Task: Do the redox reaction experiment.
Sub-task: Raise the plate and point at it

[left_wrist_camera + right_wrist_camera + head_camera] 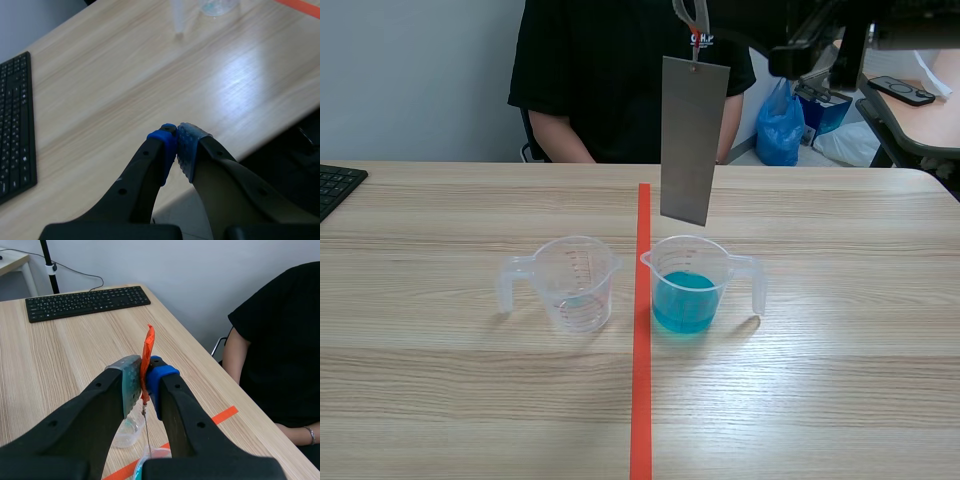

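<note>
Plate: a flat grey metal plate (693, 140) hangs upright in the air over the blue cup. Its lower edge is above the cup's rim and clear of the liquid, and it tilts slightly.
Tag: an orange tag (148, 347) sits at the top of the plate's hanger. It stands up between the right fingers, and a thin wire (147, 432) runs down from it.
Right fingers: the right fingers (125, 385) are raised high over the middle of the desk and clenched on the tag, one pad on each side of it.
Blue cup: a clear measuring cup holding blue liquid (690, 285) stands on the desk just right of the tape in the scene view. Its handle points right and it is about half full.
Clear cup: a second measuring cup (575, 283) stands just left of the tape with its handle pointing left. Whether it holds any liquid cannot be told.
Left fingers: the left fingers (162, 150) are clenched on nothing, with the pads pressed together. They sit low over the desk's near edge, well apart from both cups.
Desk: light wood-grain desk (840, 350).
Tape: an orange-red line (641, 380) runs between the two cups.
Keyboard: a black keyboard (335, 185) lies at the desk's far left edge.
Person: a person in a black shirt (610, 70) sits across the desk, behind the plate.
</note>
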`<state>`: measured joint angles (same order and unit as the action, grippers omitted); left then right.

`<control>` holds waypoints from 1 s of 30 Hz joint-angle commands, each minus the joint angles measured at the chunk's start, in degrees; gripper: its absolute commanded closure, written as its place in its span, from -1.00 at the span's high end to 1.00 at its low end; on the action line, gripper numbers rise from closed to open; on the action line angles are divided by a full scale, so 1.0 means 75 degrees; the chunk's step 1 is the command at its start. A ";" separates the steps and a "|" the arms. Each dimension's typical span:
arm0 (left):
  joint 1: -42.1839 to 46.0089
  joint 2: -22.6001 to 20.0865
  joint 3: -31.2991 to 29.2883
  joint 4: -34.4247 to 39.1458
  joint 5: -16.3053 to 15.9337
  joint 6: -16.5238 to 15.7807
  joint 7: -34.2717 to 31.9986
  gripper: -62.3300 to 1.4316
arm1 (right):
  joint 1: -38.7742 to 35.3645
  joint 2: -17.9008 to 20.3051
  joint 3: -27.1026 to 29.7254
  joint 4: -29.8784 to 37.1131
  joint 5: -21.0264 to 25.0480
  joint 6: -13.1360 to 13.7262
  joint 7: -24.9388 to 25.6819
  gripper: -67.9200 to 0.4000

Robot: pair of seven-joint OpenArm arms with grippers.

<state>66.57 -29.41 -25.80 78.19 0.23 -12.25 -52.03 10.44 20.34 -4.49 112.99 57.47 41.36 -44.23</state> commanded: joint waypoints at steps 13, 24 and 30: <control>-0.2617 -0.2716 0.0178 0.0082 -0.2057 -0.3008 0.1408 -0.86 | 0.0090 0.0058 0.0050 0.0044 0.0085 0.0006 0.0052 -0.94; -0.5805 -0.3255 0.2454 0.0082 -0.3010 -0.3684 0.3480 -0.86 | 0.0090 0.0058 0.0050 0.0044 0.0087 0.0006 0.0052 -0.94; -0.7455 -0.2871 0.3826 0.0067 -0.3666 -0.3684 0.4418 -0.86 | 0.0090 0.0058 0.0050 0.0044 0.0087 0.0006 0.0052 -0.94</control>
<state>11.57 -51.86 3.33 78.22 -26.09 -39.70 -18.22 10.44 20.34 -4.49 112.99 57.47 41.36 -44.51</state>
